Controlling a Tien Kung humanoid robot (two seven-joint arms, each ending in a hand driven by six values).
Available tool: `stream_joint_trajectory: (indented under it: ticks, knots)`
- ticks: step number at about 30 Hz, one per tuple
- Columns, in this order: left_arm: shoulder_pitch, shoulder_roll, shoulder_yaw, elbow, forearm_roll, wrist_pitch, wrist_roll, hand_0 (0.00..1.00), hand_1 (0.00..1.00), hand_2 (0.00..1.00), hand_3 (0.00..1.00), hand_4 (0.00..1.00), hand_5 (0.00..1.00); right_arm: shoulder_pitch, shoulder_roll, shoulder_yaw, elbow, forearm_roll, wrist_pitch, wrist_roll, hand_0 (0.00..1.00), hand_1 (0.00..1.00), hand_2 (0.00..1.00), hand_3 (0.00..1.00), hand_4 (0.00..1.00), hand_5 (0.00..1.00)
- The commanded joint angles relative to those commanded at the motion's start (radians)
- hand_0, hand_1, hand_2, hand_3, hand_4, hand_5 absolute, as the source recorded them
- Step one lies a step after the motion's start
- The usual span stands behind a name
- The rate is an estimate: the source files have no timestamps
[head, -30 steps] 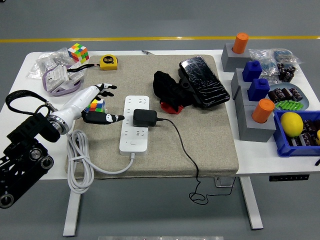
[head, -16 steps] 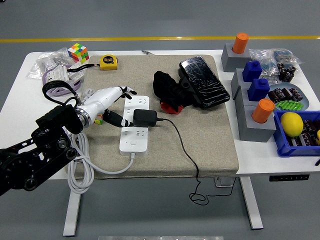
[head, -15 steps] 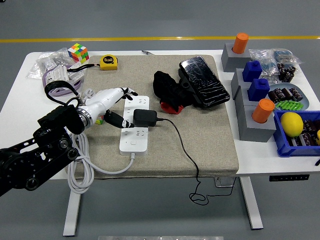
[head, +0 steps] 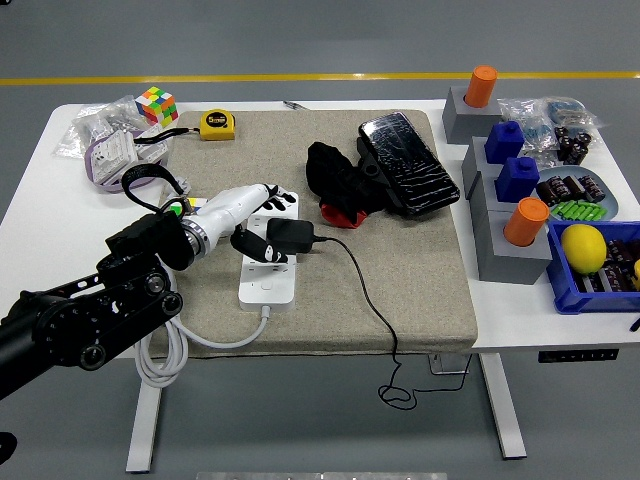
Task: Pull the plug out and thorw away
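Note:
A white power strip (head: 268, 278) lies on the grey mat (head: 410, 270), its white cord coiled off the mat's left edge. A black plug adapter (head: 292, 236) sits in the strip's middle socket, and its thin black cable (head: 366, 297) runs right and down over the mat's front edge. My left hand (head: 270, 222) reaches in from the left over the strip. Its fingers (head: 278, 197) are spread above the adapter's left end and the thumb (head: 258, 249) is just below it. The hand is at the adapter, but I see no closed grasp. The right arm is out of view.
A black cloth (head: 340, 180) and a black phone-like device (head: 407, 163) lie on the mat's far side. A Rubik's cube (head: 157, 104), a yellow tape measure (head: 216, 123) and bags are at the back left. Grey blocks with pegs (head: 505, 200) and a blue bin (head: 590, 270) stand right.
My left arm has moved right and forward. The hand went from beside the strip's left edge to over the strip, with its fingers now bracketing the adapter's left end.

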Motion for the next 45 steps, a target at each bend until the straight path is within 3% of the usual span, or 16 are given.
stream_joint_trajectory:
  ticks: [5, 6, 11, 12, 17, 18, 25, 35, 45]
  knots:
    - [-0.020, -0.014, 0.019, 0.032, -0.042, 0.001, 0.003, 0.612, 0.700, 0.694, 0.756, 0.977, 0.182, -0.001, 0.000, -0.001, 0.001, 0.001, 0.000, 0.001, 0.680, 0.719, 0.738, 0.721, 0.998, 0.502]
    - [-0.025, -0.016, 0.023, 0.039, -0.046, 0.000, 0.004, 0.510, 0.615, 0.554, 0.585, 0.913, 0.172, -0.001, 0.001, -0.001, 0.001, 0.002, 0.000, 0.001, 0.679, 0.719, 0.738, 0.719, 0.998, 0.502]
    - [-0.032, -0.020, 0.029, 0.050, -0.063, 0.022, -0.012, 0.510, 0.615, 0.554, 0.585, 0.913, 0.172, -0.002, 0.001, -0.003, 0.004, 0.004, -0.001, 0.002, 0.679, 0.719, 0.738, 0.719, 0.998, 0.502]
    - [-0.034, -0.021, 0.030, 0.050, -0.065, 0.027, -0.014, 0.398, 0.500, 0.505, 0.552, 0.763, 0.050, -0.002, 0.001, -0.002, 0.002, 0.002, 0.000, 0.001, 0.679, 0.719, 0.737, 0.716, 0.998, 0.502]
    - [-0.041, -0.024, 0.040, 0.057, -0.051, 0.027, -0.014, 0.398, 0.500, 0.505, 0.552, 0.763, 0.050, -0.002, 0.001, 0.004, 0.000, -0.003, 0.001, 0.001, 0.679, 0.719, 0.737, 0.716, 0.998, 0.502]
    - [-0.041, -0.024, 0.042, 0.057, -0.049, 0.022, -0.011, 0.352, 0.467, 0.481, 0.544, 0.704, 0.002, -0.002, 0.001, 0.004, 0.000, -0.002, 0.001, 0.001, 0.679, 0.718, 0.737, 0.716, 0.998, 0.502]
    - [-0.041, -0.021, 0.051, 0.059, -0.048, 0.031, -0.038, 0.345, 0.448, 0.463, 0.530, 0.703, 0.002, -0.002, 0.001, 0.004, 0.001, -0.001, 0.000, 0.002, 0.680, 0.718, 0.737, 0.715, 0.998, 0.501]
    - [-0.040, -0.017, 0.036, 0.041, -0.048, 0.125, -0.149, 0.327, 0.421, 0.441, 0.513, 0.718, 0.002, -0.002, 0.001, 0.003, 0.002, 0.000, 0.000, 0.002, 0.681, 0.718, 0.737, 0.714, 0.998, 0.500]
    - [-0.034, -0.016, 0.033, -0.058, -0.056, 0.157, -0.167, 0.326, 0.406, 0.435, 0.506, 0.727, 0.002, -0.003, 0.003, 0.007, 0.000, -0.003, 0.001, 0.001, 0.679, 0.718, 0.737, 0.712, 0.998, 0.500]
